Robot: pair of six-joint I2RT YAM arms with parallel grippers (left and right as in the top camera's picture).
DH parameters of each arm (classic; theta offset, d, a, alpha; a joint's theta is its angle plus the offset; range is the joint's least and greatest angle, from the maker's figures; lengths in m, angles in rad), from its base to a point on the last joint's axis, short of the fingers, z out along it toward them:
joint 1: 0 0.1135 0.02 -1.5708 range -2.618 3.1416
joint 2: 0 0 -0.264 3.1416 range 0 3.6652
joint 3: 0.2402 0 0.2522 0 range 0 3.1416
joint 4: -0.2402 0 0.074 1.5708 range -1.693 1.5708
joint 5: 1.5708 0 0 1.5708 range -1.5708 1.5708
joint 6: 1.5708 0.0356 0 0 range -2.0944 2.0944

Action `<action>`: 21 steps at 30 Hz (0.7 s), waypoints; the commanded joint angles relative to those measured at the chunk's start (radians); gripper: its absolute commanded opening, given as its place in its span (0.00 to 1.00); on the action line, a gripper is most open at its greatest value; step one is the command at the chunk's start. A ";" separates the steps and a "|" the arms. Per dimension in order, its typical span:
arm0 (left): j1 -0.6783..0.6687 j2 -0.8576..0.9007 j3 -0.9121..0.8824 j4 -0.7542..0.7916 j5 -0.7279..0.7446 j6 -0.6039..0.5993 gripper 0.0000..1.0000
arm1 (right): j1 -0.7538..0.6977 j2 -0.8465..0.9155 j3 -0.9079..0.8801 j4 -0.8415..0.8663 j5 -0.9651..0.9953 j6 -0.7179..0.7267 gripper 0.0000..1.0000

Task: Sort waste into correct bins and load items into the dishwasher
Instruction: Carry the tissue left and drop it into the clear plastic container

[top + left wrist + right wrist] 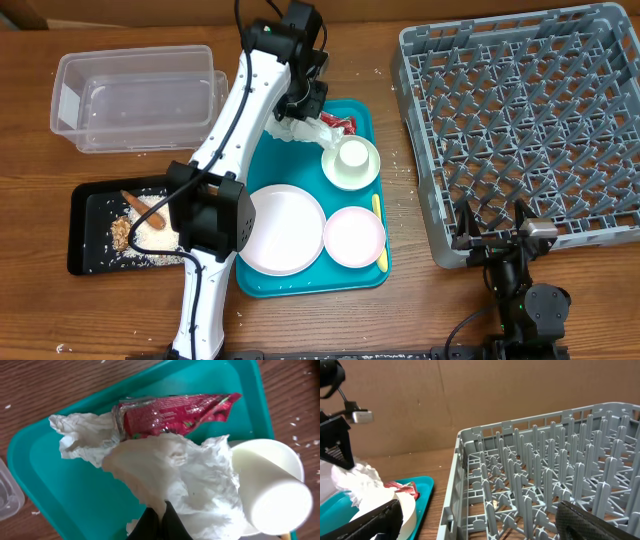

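teal serving tray (310, 282), wooden table (400, 305), brown cardboard wall (470, 400)

No legible txt, nos. or signs in any view. Only print is on the red wrapper (175, 412), upper centre of the left wrist frame: pale & greenish marks on crinkled foil, too blurred to read. Same wrapper in the overhead view, upper centre, is too small to make out.
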 commanded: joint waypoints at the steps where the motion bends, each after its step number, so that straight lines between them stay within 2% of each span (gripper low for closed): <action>1: 0.004 -0.003 0.076 -0.058 0.034 -0.034 0.04 | -0.003 -0.007 -0.010 0.008 0.010 0.000 1.00; 7: 0.026 -0.003 0.144 -0.066 -0.025 -0.091 0.04 | -0.003 -0.007 -0.011 0.008 0.010 0.000 1.00; 10: 0.061 -0.003 0.199 -0.048 -0.162 -0.216 0.04 | -0.003 -0.007 -0.010 0.008 0.010 0.000 1.00; 13: 0.107 -0.003 0.245 -0.049 -0.233 -0.287 0.04 | -0.003 -0.007 -0.011 0.008 0.010 0.000 1.00; 21: 0.278 -0.003 0.375 -0.111 -0.236 -0.392 0.04 | -0.003 -0.007 -0.010 0.008 0.010 0.000 1.00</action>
